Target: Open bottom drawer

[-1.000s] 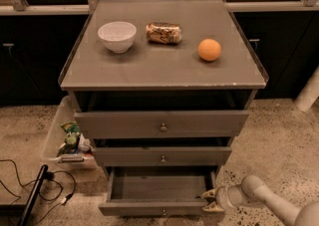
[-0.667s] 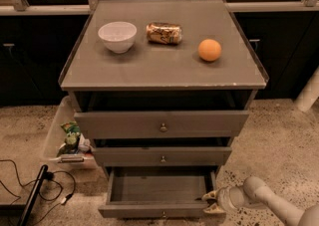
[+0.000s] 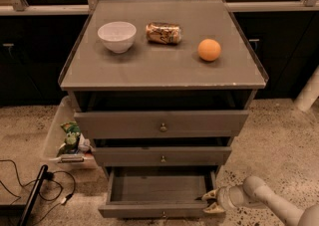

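The bottom drawer (image 3: 158, 210) is the lowest of three grey fronts on the cabinet. It stands pulled out toward me, and its empty inside (image 3: 157, 188) shows. Its whole front panel is in view near the lower edge. My gripper (image 3: 211, 201) reaches in from the lower right and sits at the drawer's front right corner, touching its side wall. The white arm (image 3: 264, 201) trails off to the lower right.
On the cabinet top (image 3: 164, 68) lie a white bowl (image 3: 117, 36), a tipped can (image 3: 163, 33) and an orange (image 3: 209, 50). The top drawer (image 3: 162, 123) and the middle drawer (image 3: 162, 156) are shut. A clear bin (image 3: 67, 138) and black cables (image 3: 35, 190) lie on the floor at left.
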Robot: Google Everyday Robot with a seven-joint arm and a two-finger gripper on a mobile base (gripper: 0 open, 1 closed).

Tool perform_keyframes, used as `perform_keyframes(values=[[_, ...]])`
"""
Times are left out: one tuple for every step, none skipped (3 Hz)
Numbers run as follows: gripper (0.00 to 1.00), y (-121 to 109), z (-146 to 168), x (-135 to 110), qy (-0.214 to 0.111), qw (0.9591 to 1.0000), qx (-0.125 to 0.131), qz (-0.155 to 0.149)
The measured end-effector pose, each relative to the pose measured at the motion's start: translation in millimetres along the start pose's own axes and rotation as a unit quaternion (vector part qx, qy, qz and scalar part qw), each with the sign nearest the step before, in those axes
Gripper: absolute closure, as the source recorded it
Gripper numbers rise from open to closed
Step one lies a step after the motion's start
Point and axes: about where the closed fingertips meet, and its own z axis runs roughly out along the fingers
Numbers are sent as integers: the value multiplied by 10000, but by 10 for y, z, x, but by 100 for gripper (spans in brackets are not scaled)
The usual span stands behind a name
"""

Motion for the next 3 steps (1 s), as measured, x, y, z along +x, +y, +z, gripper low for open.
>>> perform_keyframes(values=[[23,106,66,38,-49,9999,-108,4],[1,446,124,232,-94,9994,-290,173],[100,477,95,238,-85,9993,-297,187]])
